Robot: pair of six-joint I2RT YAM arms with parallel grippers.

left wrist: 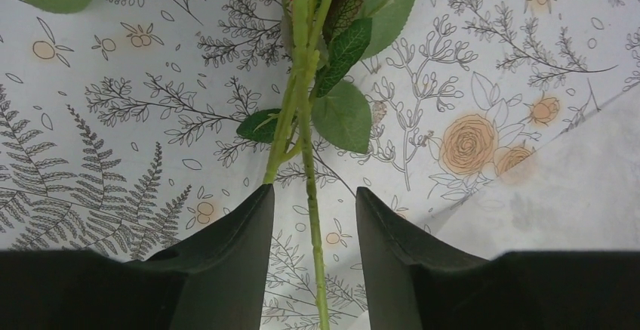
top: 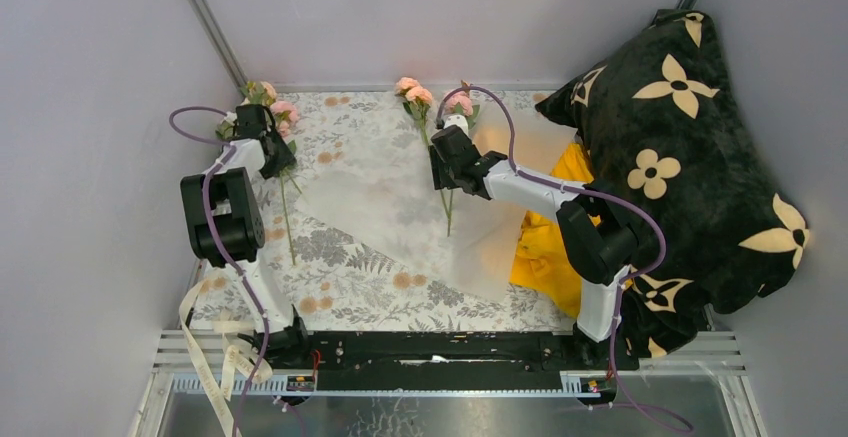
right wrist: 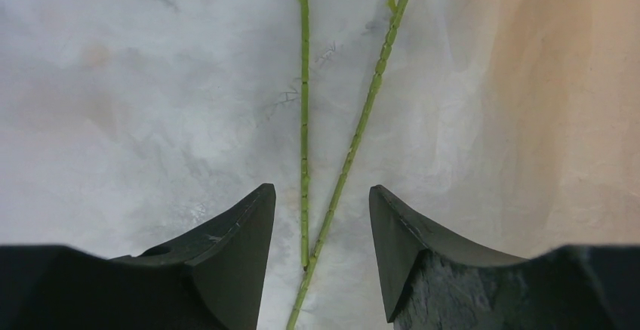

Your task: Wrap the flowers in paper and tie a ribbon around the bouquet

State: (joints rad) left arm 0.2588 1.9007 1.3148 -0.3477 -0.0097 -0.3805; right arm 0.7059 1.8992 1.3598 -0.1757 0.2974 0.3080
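A bunch of pink flowers [top: 272,102] lies at the table's back left, its thin stem [left wrist: 312,217] running between the fingers of my left gripper [top: 270,147], which is open and does not pinch it. Two more pink flowers [top: 413,92] lie on the large frosted white paper [top: 390,197]. In the right wrist view their two green stems [right wrist: 304,156] cross the paper [right wrist: 136,103] between the spread fingers of my open right gripper [top: 445,162], untouched. The cream ribbon [top: 205,352] hangs over the table's near left edge.
A black pillow [top: 690,147] with cream flower shapes fills the right side, with a yellow garment [top: 545,247] beside it under the right arm. The printed tablecloth [top: 350,287] covers the table. Grey walls close in the left, back and right.
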